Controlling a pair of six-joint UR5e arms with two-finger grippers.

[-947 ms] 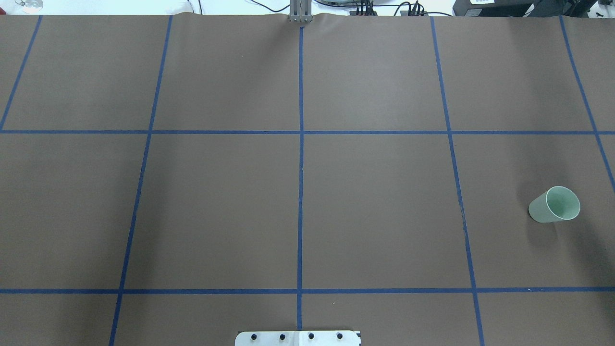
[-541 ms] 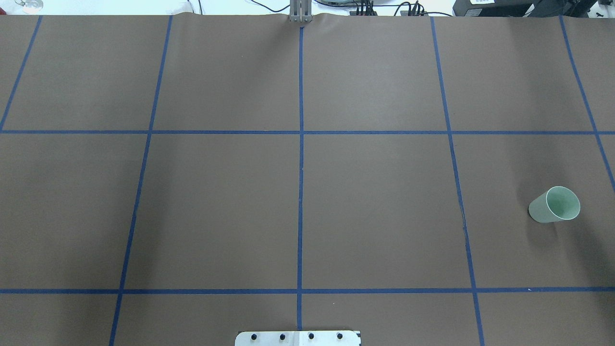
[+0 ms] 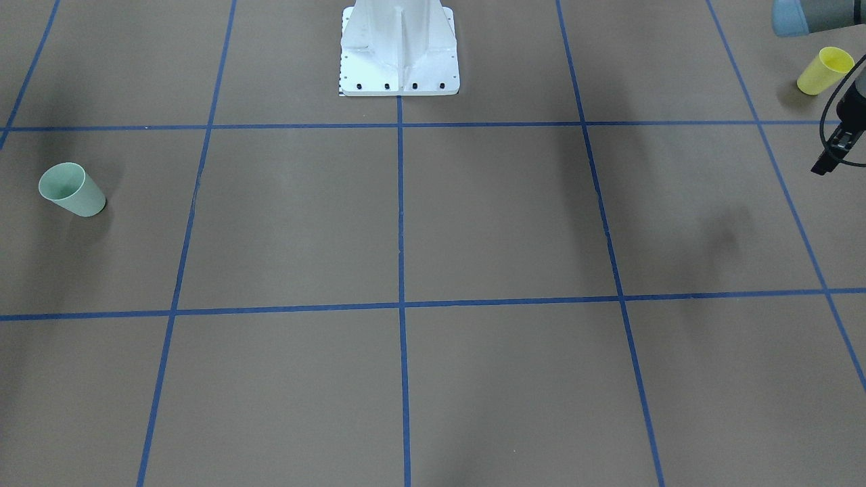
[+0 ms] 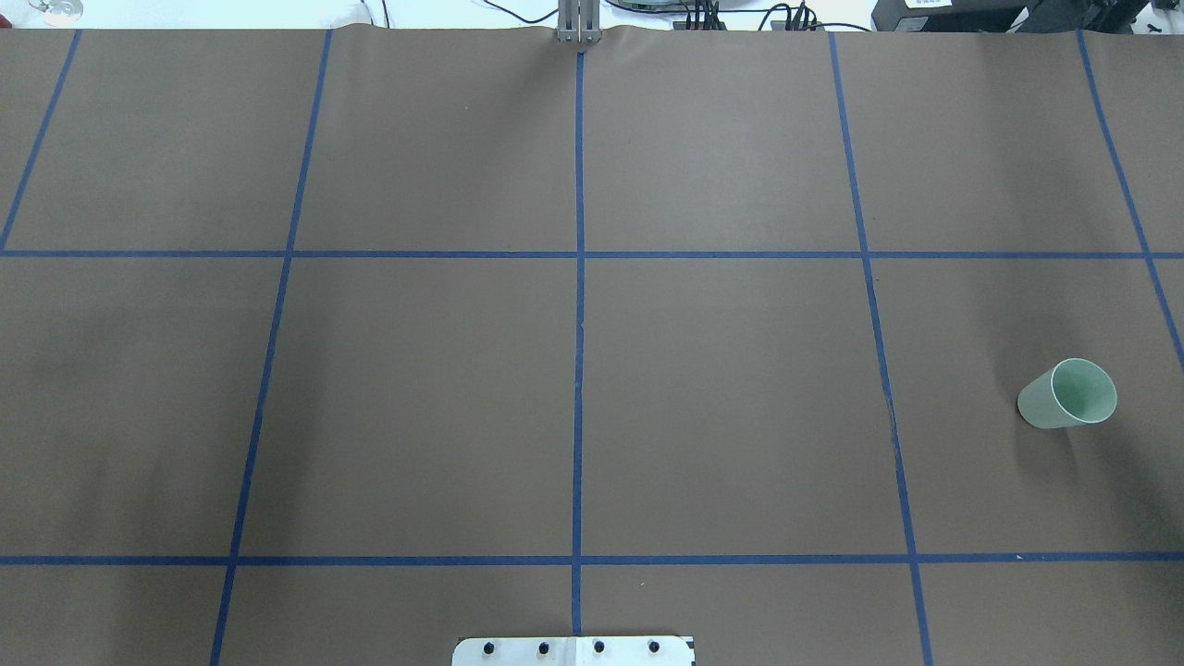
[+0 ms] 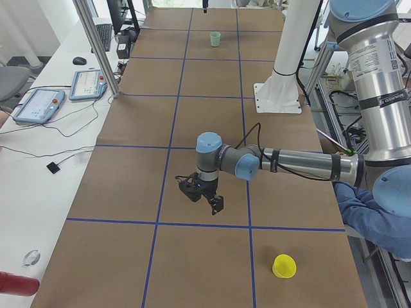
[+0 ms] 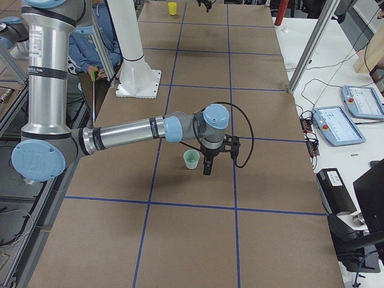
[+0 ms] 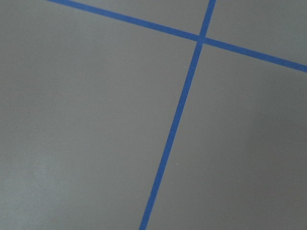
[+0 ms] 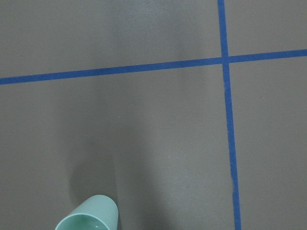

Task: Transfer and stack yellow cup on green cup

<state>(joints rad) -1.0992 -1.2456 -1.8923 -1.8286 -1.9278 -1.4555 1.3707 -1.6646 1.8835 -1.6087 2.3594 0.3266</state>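
Observation:
The yellow cup stands upright near the table's end on my left, also seen in the left side view and small in the right side view. The green cup stands upright toward the opposite end. My left gripper points down over bare table, well apart from the yellow cup; only a part of it shows at the front view's edge, and I cannot tell its state. My right gripper hangs high above the table, well apart from the green cup, state unclear. The right wrist view catches the green cup's rim.
Blue tape lines divide the brown table into squares. The white robot base stands at the middle of the near edge. A person's blue sleeve shows by the robot. Teach pendants and metal posts lie beyond the far edge.
The green cup stays where it was in the overhead view. Only faint shadows on the table shift slightly.

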